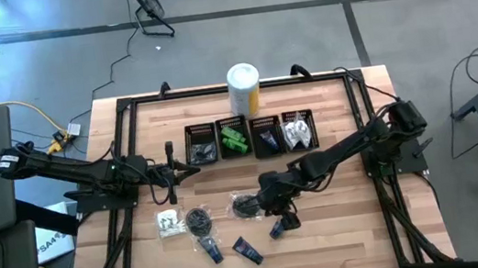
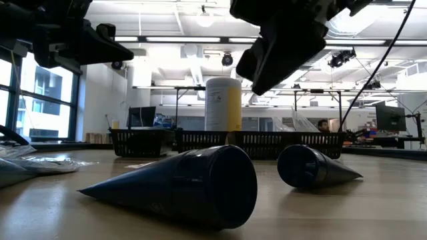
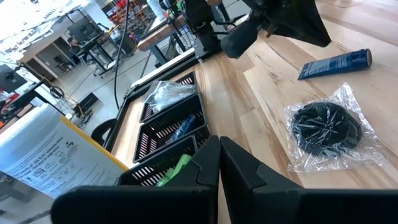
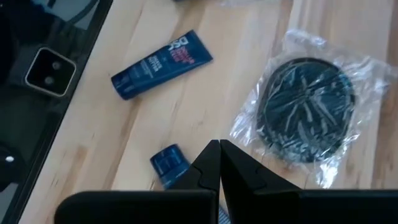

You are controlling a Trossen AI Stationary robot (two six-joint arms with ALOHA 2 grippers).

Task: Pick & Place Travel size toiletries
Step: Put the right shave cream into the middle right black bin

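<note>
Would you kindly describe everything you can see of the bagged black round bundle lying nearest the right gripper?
The black bundle is a flat, round disc with a pattern of radiating folds, sealed in a clear, crinkly plastic bag whose edges spread past it. It lies flat on the bare wooden table, toward the middle, in front of the row of bins. Nothing holds it: the right gripper hovers beside it with jaws shut and empty. A blue tube lies apart from it.

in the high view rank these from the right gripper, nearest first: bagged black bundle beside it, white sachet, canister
1. Bagged black bundle, just left of the right gripper.
2. White sachet, farther left, near the table's left side.
3. Canister, at the table's far edge behind the bins.
</note>
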